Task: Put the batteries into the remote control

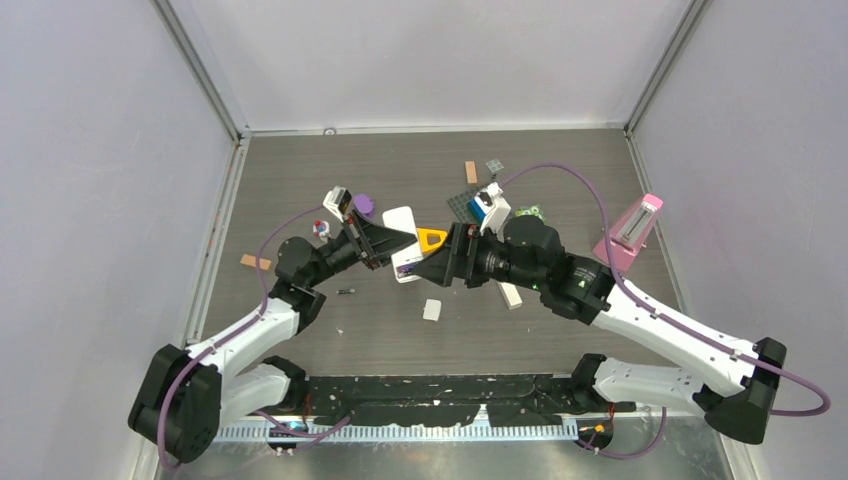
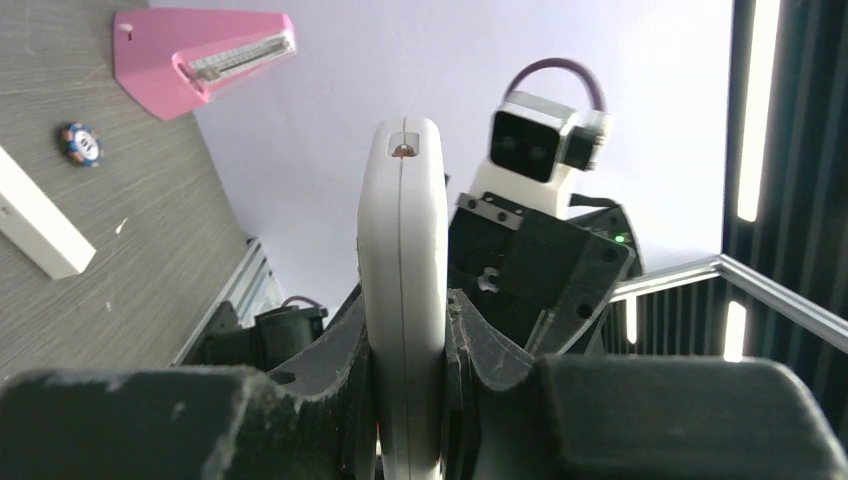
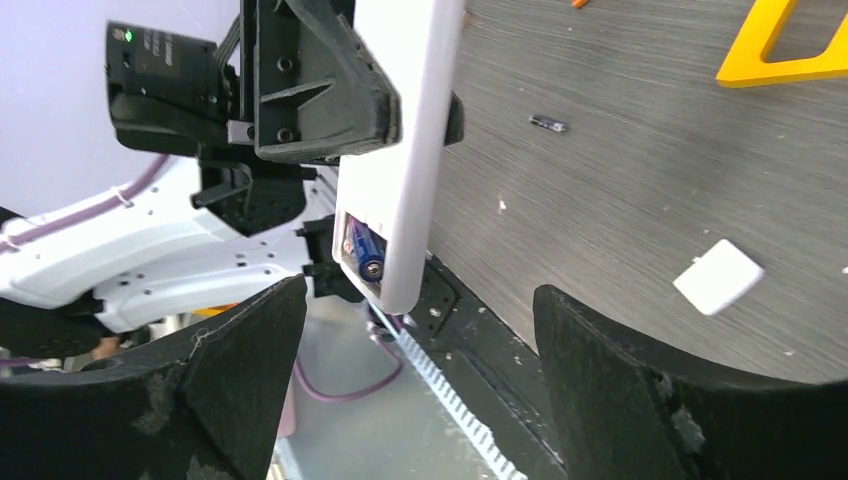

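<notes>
Spread wide, the right gripper [image 3: 415,300] faces the remote control [image 3: 400,150] pinched by the left gripper [image 2: 405,350]; a bump could spill the blue battery [image 3: 365,250] from its open six-o'clock end.

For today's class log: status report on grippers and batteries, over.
Left gripper shut on remote. Right gripper open, empty. Blue battery in remote, second battery loose on table. Nothing blocking.

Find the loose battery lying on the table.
Top view, left of centre: the battery lies on the table, just below-left of the remote clamped in the left pincer.
</notes>
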`<move>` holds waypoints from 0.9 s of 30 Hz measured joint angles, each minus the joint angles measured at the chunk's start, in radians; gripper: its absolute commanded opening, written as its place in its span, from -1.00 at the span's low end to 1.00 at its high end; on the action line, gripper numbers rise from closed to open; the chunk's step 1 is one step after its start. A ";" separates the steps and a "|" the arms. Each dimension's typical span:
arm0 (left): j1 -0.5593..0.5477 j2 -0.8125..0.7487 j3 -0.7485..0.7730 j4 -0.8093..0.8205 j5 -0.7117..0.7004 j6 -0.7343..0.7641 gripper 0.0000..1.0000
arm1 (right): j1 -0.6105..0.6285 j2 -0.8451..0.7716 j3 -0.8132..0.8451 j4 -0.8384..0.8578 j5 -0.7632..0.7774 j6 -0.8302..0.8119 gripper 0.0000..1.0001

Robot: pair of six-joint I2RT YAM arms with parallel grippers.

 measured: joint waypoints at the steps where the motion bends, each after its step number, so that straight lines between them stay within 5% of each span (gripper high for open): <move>1: 0.000 0.000 -0.002 0.014 -0.010 -0.012 -1.00 | -0.010 -0.009 -0.016 0.020 -0.014 0.019 0.67; 21: -0.005 -0.016 -0.026 0.112 -0.090 -0.069 -1.00 | -0.089 -0.044 -0.172 0.418 -0.145 0.325 -0.05; 27: -0.006 -0.016 -0.031 0.134 -0.093 -0.077 -1.00 | -0.095 -0.040 -0.190 0.444 -0.159 0.361 -0.08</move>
